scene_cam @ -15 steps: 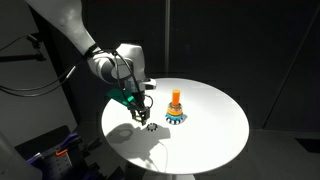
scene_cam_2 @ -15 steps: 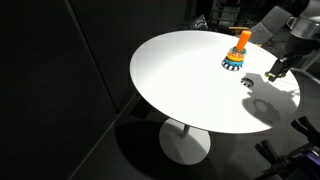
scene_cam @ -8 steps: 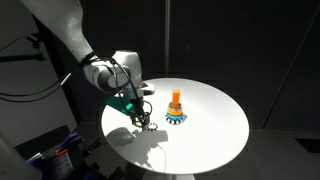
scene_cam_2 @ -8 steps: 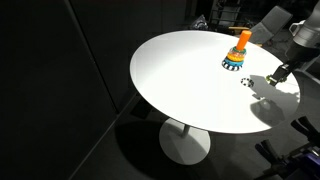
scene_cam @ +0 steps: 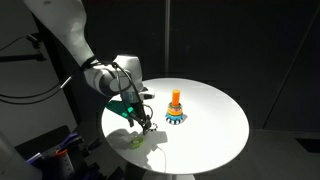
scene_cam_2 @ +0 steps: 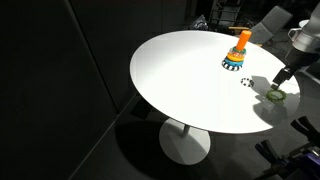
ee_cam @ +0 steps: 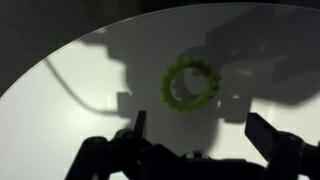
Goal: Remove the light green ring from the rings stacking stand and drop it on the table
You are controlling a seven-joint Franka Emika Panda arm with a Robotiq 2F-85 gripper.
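Observation:
The light green ring (ee_cam: 188, 85) lies flat on the white table (ee_cam: 70, 95), free of my gripper (ee_cam: 200, 130), whose dark fingers (ee_cam: 137, 128) stand wide apart just above it. In both exterior views the ring (scene_cam: 136, 141) (scene_cam_2: 276, 95) rests near the table's rim, under the open gripper (scene_cam: 143, 125) (scene_cam_2: 283, 78). The rings stacking stand (scene_cam: 175, 108) (scene_cam_2: 238, 52), orange on top with a blue scalloped bottom, stands upright further in on the table (scene_cam: 215, 125) (scene_cam_2: 180, 80).
A small dark toothed ring (scene_cam_2: 247, 82) lies on the table between the stand and the gripper. The table's edge runs close to the light green ring. The surroundings are dark, with the table's pedestal (scene_cam_2: 185, 140) below.
The gripper moved down a little near the table's rim, then opened. The light green ring left the fingers and now lies on the table.

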